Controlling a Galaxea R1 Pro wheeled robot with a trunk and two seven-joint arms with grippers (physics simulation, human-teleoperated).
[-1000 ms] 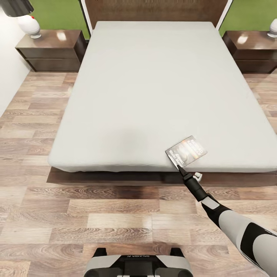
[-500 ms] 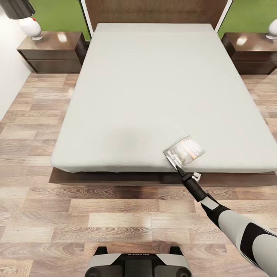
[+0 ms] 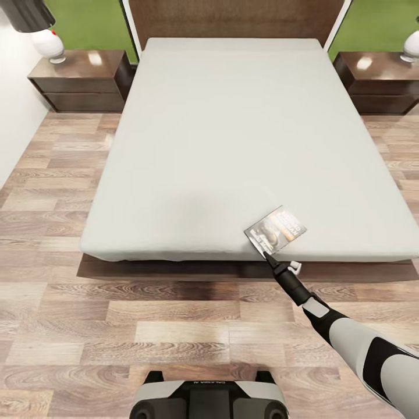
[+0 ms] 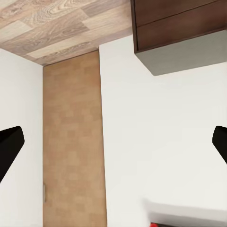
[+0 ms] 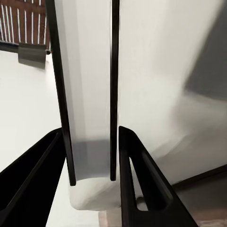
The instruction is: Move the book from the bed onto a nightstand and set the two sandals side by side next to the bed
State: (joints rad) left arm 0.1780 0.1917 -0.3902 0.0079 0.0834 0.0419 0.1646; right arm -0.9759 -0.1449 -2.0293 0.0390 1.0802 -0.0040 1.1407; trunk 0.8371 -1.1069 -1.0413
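Head view: the right gripper (image 3: 268, 256) pinches the near corner of the book (image 3: 276, 229), which sits at the foot edge of the bed (image 3: 233, 134), lower right of centre. Right wrist view: two black fingers (image 5: 142, 179) close on the book's (image 5: 87, 94) edge. Left wrist view: the left gripper's (image 4: 113, 144) fingers are spread wide apart. Nightstands (image 3: 81, 78) fill both upper corners.

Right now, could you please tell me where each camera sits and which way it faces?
Head view: high up, looking down over the pale grey bed; right arm and right gripper on the small dark paperback book.
Left wrist view: faces white wall and a brown panel; left gripper fingertips at the edges.
Right wrist view: along black fingers clamping the book edge-on.
Shared: book, bed.
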